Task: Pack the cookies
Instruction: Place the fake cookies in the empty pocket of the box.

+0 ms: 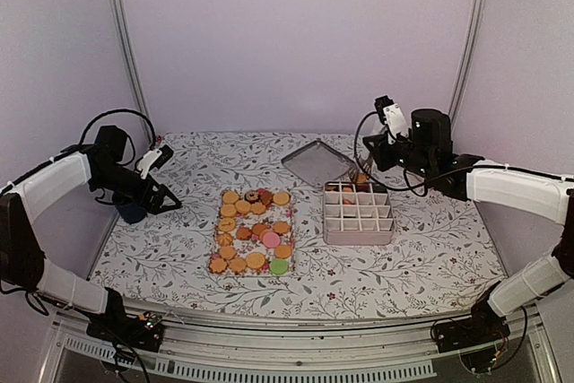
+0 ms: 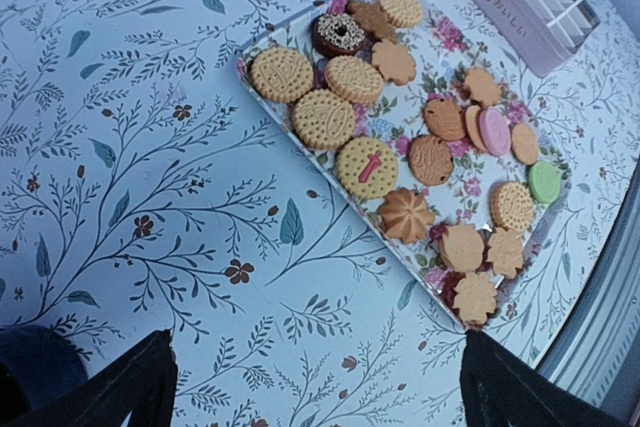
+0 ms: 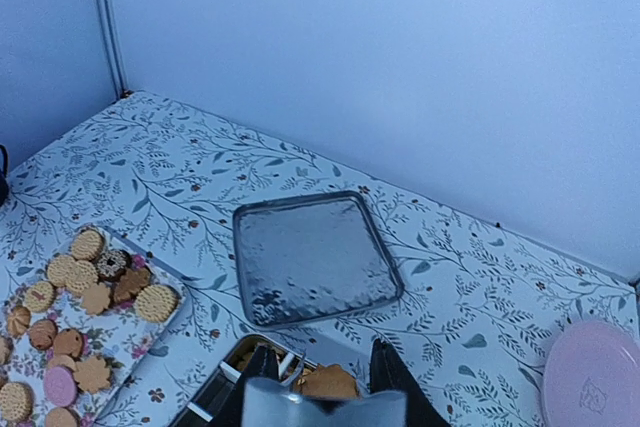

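The cookies (image 2: pixel 323 119) are lying mostly on a flower-printed rectangular tray (image 2: pixel 447 35) near the middle of the tabletop (image 1: pixel 430 257), which is wearing a cloth with a leaf-and-vine pattern. Most of them are golden rounds and flower shapes. Among them a pink cookie (image 2: pixel 494 131) is leaning against its neighbour, a green cookie (image 2: pixel 544 183) is sitting near the tray's edge, and a dark chocolate ring cookie (image 2: pixel 338 33) is resting toward one end.

Just to the right of the tray a pale divided box (image 1: pixel 357 226) is standing, its grid of compartments facing up. A few golden cookies (image 1: pixel 345 189) are showing in its back row. Behind the box, a square metal lid (image 3: pixel 310 257) is lying flat on the cloth. A pink plate (image 3: pixel 595 372) is sitting well apart at the far right.

The left hand (image 2: pixel 315 377) is hanging over bare cloth to the left of the tray with its fingers spread wide and nothing between them.

The right hand (image 3: pixel 322 352) is hovering over the back edge of the divided box with its fingers drawn partway together. A golden cookie (image 3: pixel 328 382) is showing in the gap between them. The wrist view is not making clear whether the fingers are pinching it or whether it is lying in the box below.
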